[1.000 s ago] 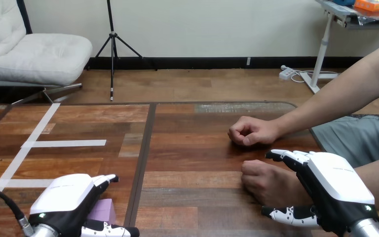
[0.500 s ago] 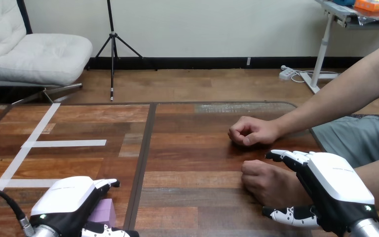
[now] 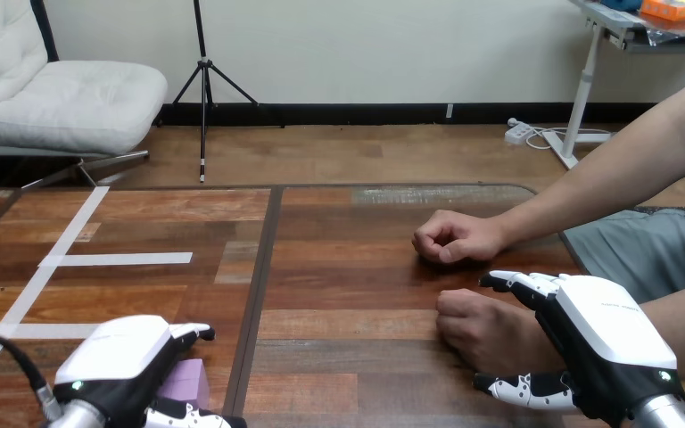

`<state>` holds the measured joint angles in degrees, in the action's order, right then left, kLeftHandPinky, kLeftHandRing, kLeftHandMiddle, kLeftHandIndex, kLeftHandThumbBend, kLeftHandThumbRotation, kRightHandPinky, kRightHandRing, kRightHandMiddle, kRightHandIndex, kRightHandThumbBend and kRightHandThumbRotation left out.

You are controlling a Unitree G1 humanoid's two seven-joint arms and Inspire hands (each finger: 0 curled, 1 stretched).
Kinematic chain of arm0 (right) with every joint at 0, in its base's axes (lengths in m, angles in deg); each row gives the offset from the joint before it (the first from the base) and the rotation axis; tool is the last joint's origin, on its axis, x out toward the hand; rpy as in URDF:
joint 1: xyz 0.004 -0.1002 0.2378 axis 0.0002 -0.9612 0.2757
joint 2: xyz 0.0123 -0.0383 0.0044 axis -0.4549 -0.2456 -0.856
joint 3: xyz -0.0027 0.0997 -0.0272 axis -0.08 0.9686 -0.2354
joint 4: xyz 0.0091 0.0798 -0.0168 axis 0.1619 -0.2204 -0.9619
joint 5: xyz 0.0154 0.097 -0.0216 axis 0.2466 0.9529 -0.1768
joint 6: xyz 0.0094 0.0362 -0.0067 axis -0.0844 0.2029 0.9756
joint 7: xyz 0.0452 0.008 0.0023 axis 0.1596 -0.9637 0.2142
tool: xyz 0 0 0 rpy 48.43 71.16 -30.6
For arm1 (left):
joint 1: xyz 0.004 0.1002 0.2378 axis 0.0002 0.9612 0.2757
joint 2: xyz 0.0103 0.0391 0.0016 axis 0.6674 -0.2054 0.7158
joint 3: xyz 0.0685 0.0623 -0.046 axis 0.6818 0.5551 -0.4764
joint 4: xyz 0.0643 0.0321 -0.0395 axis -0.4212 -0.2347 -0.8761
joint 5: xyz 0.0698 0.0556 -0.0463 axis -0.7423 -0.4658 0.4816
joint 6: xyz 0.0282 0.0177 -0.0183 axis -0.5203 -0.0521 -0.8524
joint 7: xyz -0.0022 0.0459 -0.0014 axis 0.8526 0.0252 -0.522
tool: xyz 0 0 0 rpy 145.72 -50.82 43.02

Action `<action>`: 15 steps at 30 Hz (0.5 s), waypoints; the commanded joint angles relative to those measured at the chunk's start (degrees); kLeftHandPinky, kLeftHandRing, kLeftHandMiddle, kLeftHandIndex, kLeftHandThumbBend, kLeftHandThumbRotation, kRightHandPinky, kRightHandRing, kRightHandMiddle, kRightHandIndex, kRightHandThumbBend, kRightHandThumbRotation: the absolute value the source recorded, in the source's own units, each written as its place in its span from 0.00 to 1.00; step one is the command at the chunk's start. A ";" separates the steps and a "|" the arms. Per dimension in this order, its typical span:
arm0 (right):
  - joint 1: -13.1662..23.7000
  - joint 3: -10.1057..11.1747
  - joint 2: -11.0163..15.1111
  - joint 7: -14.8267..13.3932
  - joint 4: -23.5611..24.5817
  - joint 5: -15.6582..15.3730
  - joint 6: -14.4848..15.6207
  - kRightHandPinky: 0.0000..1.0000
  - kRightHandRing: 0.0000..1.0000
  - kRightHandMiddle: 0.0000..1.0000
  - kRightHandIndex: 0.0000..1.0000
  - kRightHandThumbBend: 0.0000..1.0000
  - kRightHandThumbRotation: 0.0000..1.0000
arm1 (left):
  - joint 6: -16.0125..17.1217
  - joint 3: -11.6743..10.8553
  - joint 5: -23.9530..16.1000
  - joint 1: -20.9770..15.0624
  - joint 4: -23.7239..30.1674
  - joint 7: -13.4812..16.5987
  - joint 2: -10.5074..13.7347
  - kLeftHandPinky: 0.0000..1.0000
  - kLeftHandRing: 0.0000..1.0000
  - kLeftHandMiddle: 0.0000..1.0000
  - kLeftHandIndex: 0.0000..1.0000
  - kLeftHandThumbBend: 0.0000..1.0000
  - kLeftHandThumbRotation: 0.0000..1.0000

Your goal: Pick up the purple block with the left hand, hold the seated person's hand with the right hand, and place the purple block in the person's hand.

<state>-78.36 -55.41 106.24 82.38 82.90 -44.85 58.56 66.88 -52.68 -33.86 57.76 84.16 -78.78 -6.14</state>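
The purple block (image 3: 187,383) lies on the table near the bottom left edge. My left hand (image 3: 120,357) sits over it, fingers reaching open past its far side and thumb against its near side. The person's nearer hand (image 3: 482,332) rests as a loose fist on the table at the right. My right hand (image 3: 602,343) lies over that hand's wrist, with the fingers open on the far side and the thumb open on the near side. The person's other hand (image 3: 453,237) rests farther back, also in a fist.
White tape strips (image 3: 116,259) mark the table's left part. A dark seam (image 3: 259,285) runs down the tabletop between the two halves. The person's forearms come in from the right edge.
My left hand has sunk a little onto the purple block, its fingers and thumb drawing closer. The right hand and the person's hands have not moved.
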 commanded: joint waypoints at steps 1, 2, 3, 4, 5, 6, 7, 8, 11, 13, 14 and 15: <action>3.03 0.51 0.67 -0.14 1.05 0.76 -0.05 0.92 0.87 0.83 0.83 0.69 0.22 | -2.08 0.97 -1.81 -3.23 1.04 -1.07 1.32 0.66 0.80 0.87 0.83 1.00 0.56; 3.06 0.53 0.68 -0.20 0.98 0.78 -0.13 0.92 0.87 0.83 0.83 0.69 0.22 | -2.64 1.11 -2.10 -3.36 1.03 -1.23 1.18 0.65 0.80 0.86 0.83 1.00 0.55; 3.08 0.53 0.69 -0.25 0.93 0.79 -0.17 0.92 0.87 0.83 0.83 0.69 0.22 | -3.03 1.22 -2.23 -3.45 1.01 -1.32 1.09 0.63 0.79 0.86 0.82 1.00 0.54; 3.10 0.54 0.69 -0.28 0.90 0.80 -0.20 0.92 0.87 0.83 0.83 0.69 0.22 | -3.33 1.31 -2.34 -3.52 1.01 -1.38 1.03 0.60 0.77 0.85 0.81 1.00 0.53; 3.09 0.56 0.68 -0.23 0.95 0.82 -0.14 0.92 0.87 0.83 0.83 0.69 0.22 | -4.03 1.50 -2.80 -3.65 0.95 -1.40 0.82 0.59 0.77 0.84 0.80 1.00 0.52; 3.09 0.57 0.67 -0.18 0.99 0.83 -0.08 0.92 0.87 0.83 0.83 0.69 0.21 | -4.51 1.65 -3.12 -3.75 0.91 -1.39 0.70 0.58 0.75 0.83 0.79 1.00 0.51; 3.10 0.57 0.67 -0.15 1.00 0.83 -0.04 0.92 0.87 0.83 0.83 0.69 0.21 | -4.86 1.77 -3.33 -3.83 0.88 -1.38 0.62 0.56 0.74 0.82 0.78 1.00 0.50; 3.11 0.58 0.67 -0.10 1.03 0.82 0.03 0.92 0.87 0.83 0.83 0.69 0.21 | -5.61 2.07 -3.94 -4.02 0.78 -1.43 0.45 0.55 0.73 0.81 0.78 1.00 0.50; 3.14 0.60 0.69 -0.05 1.02 0.83 0.09 0.92 0.88 0.83 0.83 0.69 0.22 | -7.28 2.81 -5.14 -4.45 0.55 -1.35 0.10 0.51 0.69 0.77 0.74 0.95 0.46; 3.17 0.62 0.69 -0.06 0.98 0.86 0.07 0.93 0.88 0.83 0.83 0.68 0.22 | -8.21 3.23 -5.74 -4.68 0.43 -1.15 -0.12 0.47 0.63 0.72 0.70 0.87 0.42; 3.15 0.64 0.69 0.00 1.04 0.90 0.12 0.93 0.88 0.83 0.83 0.68 0.22 | -9.12 3.52 -6.40 -4.88 0.19 -0.73 -0.55 0.46 0.62 0.71 0.69 0.85 0.40; 3.14 0.66 0.69 0.04 1.08 0.92 0.17 0.93 0.88 0.83 0.83 0.68 0.23 | -9.74 3.73 -6.81 -5.01 0.03 -0.44 -0.82 0.44 0.60 0.69 0.68 0.80 0.39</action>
<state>-78.36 -55.41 106.29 82.38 82.89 -44.85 58.57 60.53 -50.27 -37.62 54.64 84.52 -79.71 -6.70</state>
